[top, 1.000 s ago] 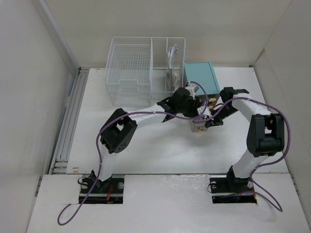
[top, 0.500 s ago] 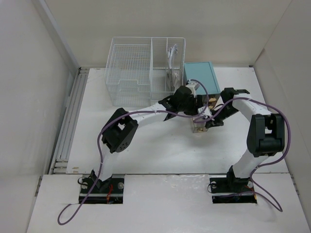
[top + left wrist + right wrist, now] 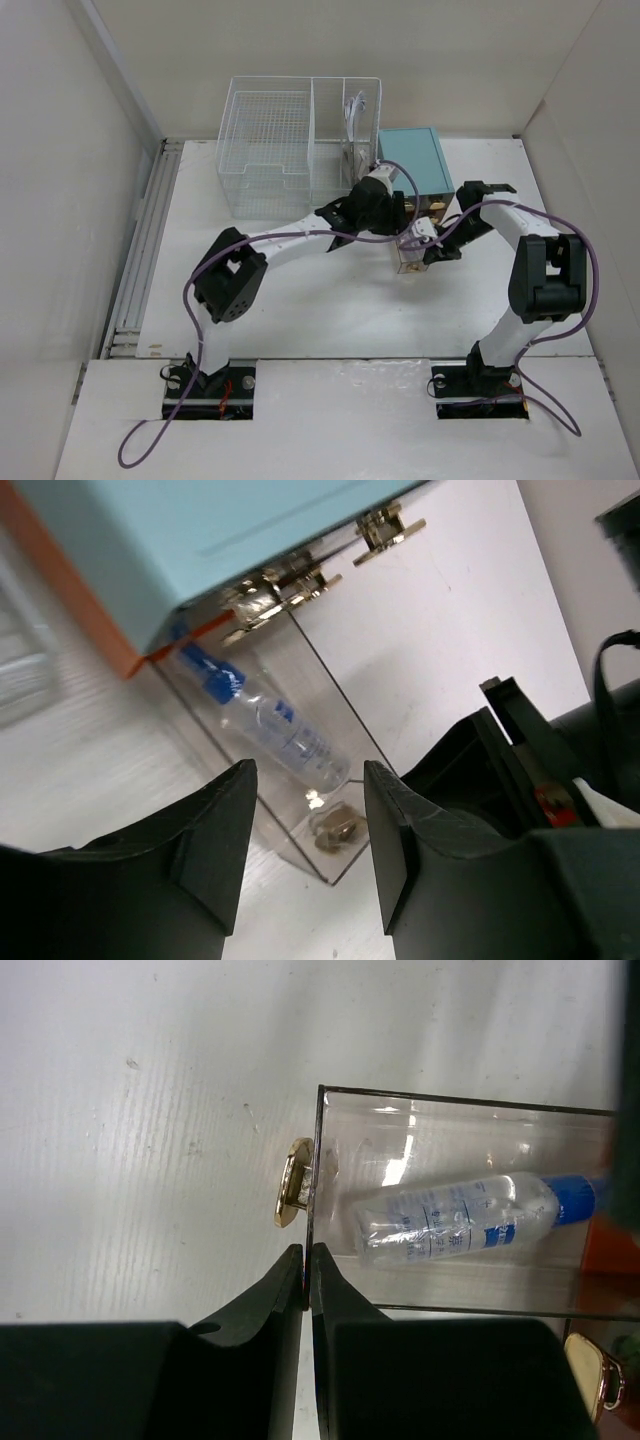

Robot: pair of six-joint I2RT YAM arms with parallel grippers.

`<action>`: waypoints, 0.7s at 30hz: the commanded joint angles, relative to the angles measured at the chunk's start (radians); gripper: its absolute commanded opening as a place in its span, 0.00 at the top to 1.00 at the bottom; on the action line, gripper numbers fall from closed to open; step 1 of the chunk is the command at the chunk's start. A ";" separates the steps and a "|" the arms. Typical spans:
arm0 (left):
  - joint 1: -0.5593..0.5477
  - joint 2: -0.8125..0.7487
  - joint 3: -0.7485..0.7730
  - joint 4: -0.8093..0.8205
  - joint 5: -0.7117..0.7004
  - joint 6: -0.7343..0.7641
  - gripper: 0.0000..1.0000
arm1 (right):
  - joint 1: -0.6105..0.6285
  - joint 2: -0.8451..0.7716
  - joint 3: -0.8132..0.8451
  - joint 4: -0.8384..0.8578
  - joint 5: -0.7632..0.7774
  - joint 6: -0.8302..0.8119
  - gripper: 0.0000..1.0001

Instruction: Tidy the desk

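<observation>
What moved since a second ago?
The left arm moved: its elbow swung out leftward, and the left end effector, open, shifted slightly back toward the teal box. The right end effector stayed pinched on the clear drawer front. The drawer, bottle and wire basket did not move.

A teal box (image 3: 250, 530) with an orange-brown edge is seen at the top, with gold metal handles (image 3: 390, 530) fixed along its front. A clear plastic drawer (image 3: 320, 695) is drawn out from it over the flat matte white surface (image 3: 450, 630). Inside the drawer, a small clear bottle with a blue cap (image 3: 270, 720) is laid on its side, cap toward the box. A gold knob (image 3: 335, 830) is mounted on the drawer's front panel. The black fingers (image 3: 215, 840) of the left claw (image 3: 305, 810) are held apart, with the drawer's front framed between them. A black arm part (image 3: 540, 760) is seen at the right.
</observation>
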 commanded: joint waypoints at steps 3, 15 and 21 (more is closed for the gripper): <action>-0.004 -0.233 -0.065 -0.046 -0.241 0.001 0.57 | -0.015 0.010 0.059 -0.061 -0.054 -0.012 0.88; -0.066 -0.529 -0.424 -0.054 -0.335 -0.092 0.60 | -0.015 0.151 0.256 -0.001 -0.092 0.158 0.88; -0.148 -0.638 -0.525 -0.064 -0.382 -0.126 0.61 | 0.028 0.185 0.316 0.164 -0.034 0.374 0.88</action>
